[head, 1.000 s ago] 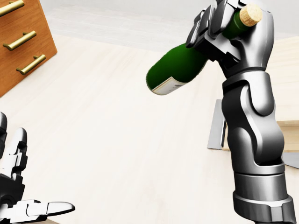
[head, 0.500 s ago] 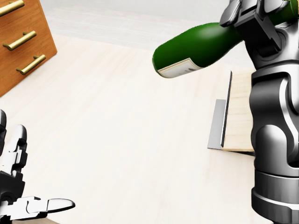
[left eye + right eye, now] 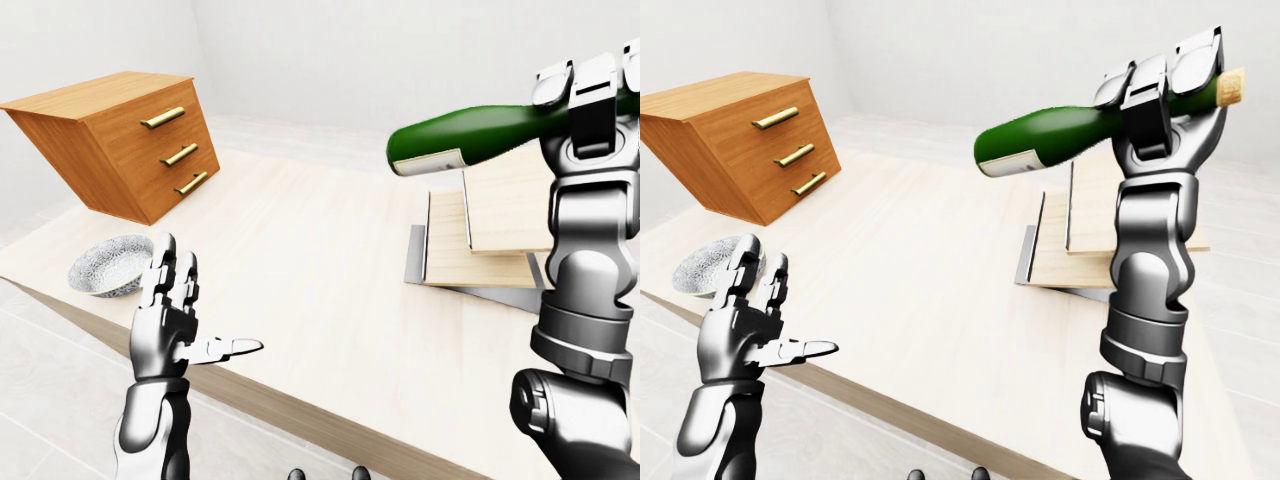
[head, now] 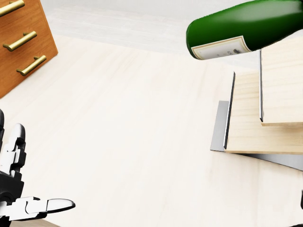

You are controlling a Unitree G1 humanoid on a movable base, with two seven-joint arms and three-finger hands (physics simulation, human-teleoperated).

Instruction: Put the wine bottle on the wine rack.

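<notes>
While right hand grips wine bottle, above wine rack

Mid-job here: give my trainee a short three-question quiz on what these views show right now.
1. True or false: the wine bottle lies on the wine rack.
2. Which robot hand grips the bottle? A) left B) right C) both
3. Fill in: beside the wooden drawer unit, near the table's edge, sits a patterned ____.

Key: 1 false, it is held in the air above the rack. 2 B, the right robot hand; the left robot hand is open and holds nothing. 3 bowl.
</notes>
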